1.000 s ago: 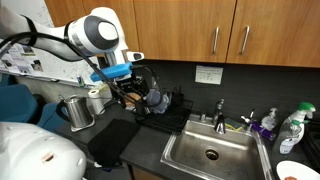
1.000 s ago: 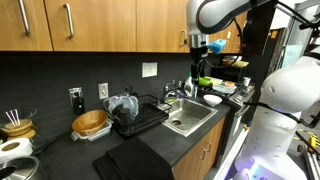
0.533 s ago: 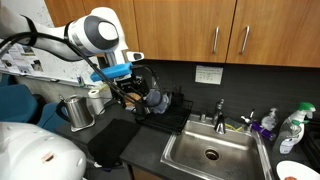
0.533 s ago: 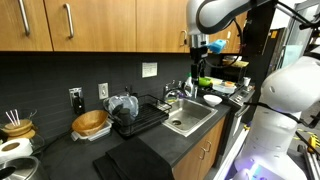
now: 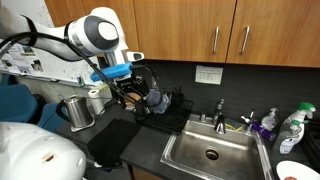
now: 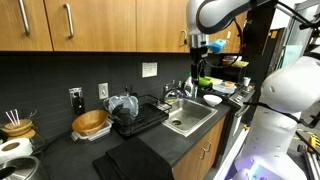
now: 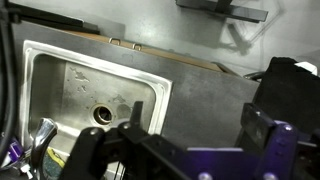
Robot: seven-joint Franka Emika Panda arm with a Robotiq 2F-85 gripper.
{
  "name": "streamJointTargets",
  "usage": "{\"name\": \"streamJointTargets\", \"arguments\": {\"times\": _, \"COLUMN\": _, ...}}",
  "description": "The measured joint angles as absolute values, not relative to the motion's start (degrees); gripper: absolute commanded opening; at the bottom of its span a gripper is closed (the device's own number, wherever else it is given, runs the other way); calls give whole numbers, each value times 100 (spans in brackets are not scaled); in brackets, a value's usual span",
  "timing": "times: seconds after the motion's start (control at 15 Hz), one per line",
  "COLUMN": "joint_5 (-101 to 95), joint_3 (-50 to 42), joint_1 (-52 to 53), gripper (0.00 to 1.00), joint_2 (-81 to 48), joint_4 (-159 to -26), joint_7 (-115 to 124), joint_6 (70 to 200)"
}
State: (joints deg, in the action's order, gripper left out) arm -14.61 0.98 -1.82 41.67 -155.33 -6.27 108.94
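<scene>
Tool: The tool (image 7: 190, 150) stands wide open, its fingers (image 7: 255, 128) far apart with nothing between them. It hangs high above the worktop (image 7: 215, 95) and touches nothing.

Sink: The sink (image 7: 75, 85) is off to one side of the tool. It is set into the worktop between the dish rack (image 6: 135, 112) and the end where the bottles (image 5: 292, 128) stand. It reaches from near the front edge back to the faucet (image 6: 175, 93). Bare steel shows around the drain (image 7: 103, 113).

Step in hand: This reads as a hover, with no contact made and nothing gripped. In the wrist view the tool seems to sit over the strip of worktop beside the basin rather than over the drain.

Next move calls for: Any descent from here would need to stay clear of the faucet at the back edge and of the rack beside the basin. The fingers would also need lining up with whatever is to be met.

Hidden or unclear: The bases of the fingers are cut off by the lower edge of the wrist view. In an exterior view the tool (image 5: 130, 92) overlaps the rack, so its height there cannot be judged. The rack's contents are a dark jumble. A shiny part and something purple at the wrist view's lower corner are cropped and cannot be identified.
</scene>
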Motion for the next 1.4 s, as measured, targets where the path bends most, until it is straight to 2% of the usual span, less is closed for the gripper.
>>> {"name": "streamJointTargets", "arguments": {"times": 0.53, "joint_5": -1468, "joint_3": 422, "joint_1": 42, "gripper": 100, "joint_2": 3854, "joint_4": -15520, "joint_7": -476, "joint_6": 10897}}
{"name": "streamJointTargets", "arguments": {"times": 1.4, "joint_5": -2156, "joint_3": 1507, "joint_1": 679, "gripper": 100, "joint_2": 1720, "joint_4": -14664, "joint_7": 374, "joint_6": 11372}}
